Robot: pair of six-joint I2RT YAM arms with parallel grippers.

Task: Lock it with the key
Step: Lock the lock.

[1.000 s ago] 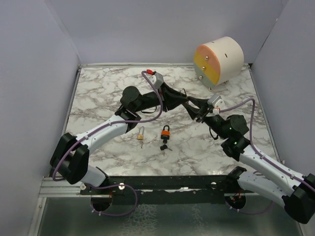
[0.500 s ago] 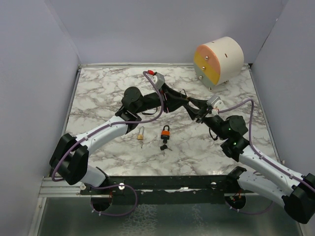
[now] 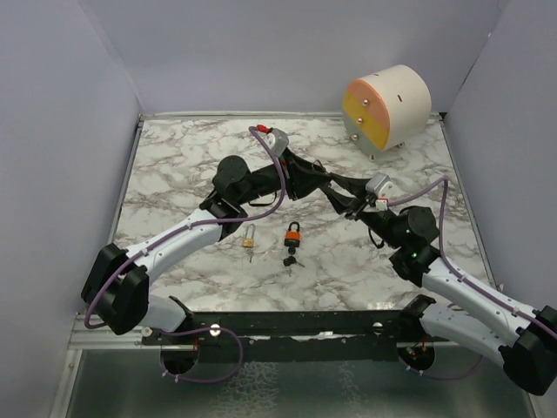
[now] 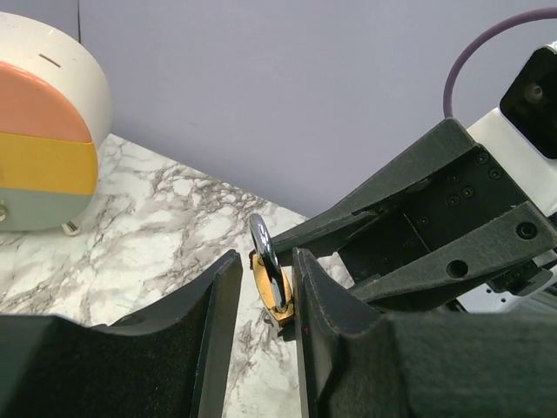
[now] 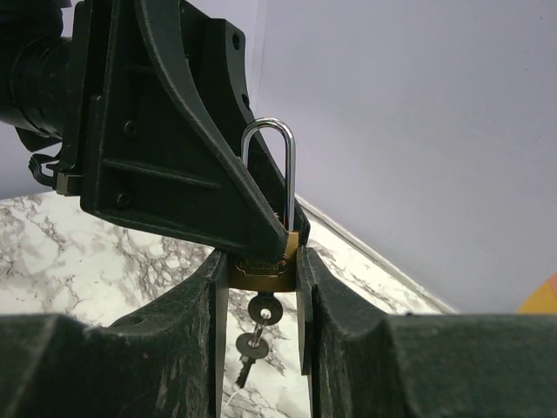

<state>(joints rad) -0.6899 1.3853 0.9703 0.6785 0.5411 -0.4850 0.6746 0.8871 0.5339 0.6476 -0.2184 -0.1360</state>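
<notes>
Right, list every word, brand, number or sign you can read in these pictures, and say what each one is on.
No text can be read in any view.
Raised brass padlock: no stamp or brand can be made out on its body.
Orange padlock: too small to read.
Small brass padlock: too small to read.
Round drawer box: plain coloured fronts, no lettering.

The left gripper (image 4: 265,270) straddles a small brass padlock (image 4: 277,294) with a silver shackle, leaving a gap beside its left padded finger (image 4: 218,313). The black right gripper (image 4: 322,248) reaches the padlock from the right. A cream round drum (image 4: 43,148) banded peach, yellow and grey stands far left on the white marble table (image 4: 174,209).
</notes>
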